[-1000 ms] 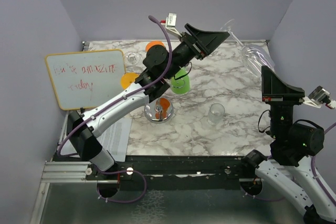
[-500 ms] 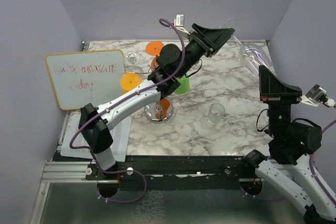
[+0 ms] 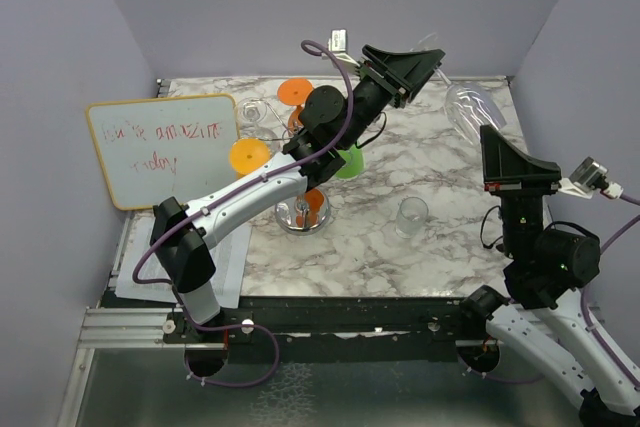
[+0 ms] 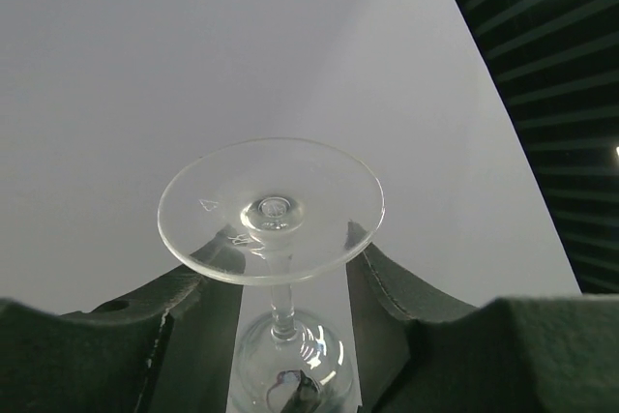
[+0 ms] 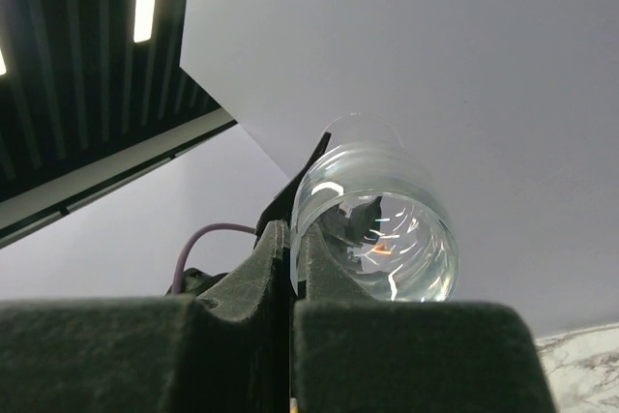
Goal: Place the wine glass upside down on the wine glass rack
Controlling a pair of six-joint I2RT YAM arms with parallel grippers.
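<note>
The clear wine glass (image 3: 470, 107) hangs tilted in the air at the back right, foot (image 3: 436, 47) up and to the left. My right gripper (image 3: 485, 137) is shut on the bowl's rim (image 5: 311, 202), one finger inside and one outside. My left gripper (image 3: 430, 62) reaches in from the left and straddles the stem (image 4: 281, 292), just under the round foot (image 4: 271, 210). Its jaws are half narrowed, with gaps on both sides of the stem. The wine glass rack shows its chrome disc base (image 3: 290, 219) mid-table, its post largely hidden by the left arm.
Orange glasses (image 3: 295, 90) (image 3: 248, 155), a green one (image 3: 345, 159) and a clear one (image 3: 255, 109) cluster around the rack. A clear tumbler (image 3: 411, 217) stands right of the base. A whiteboard (image 3: 163, 150) leans at the left, and a paper sheet (image 3: 225, 262) lies at the near left edge.
My left arm has shifted slightly right at the glass's stem, and its jaws have narrowed from wide open. The right arm has carried the glass slightly leftward.
</note>
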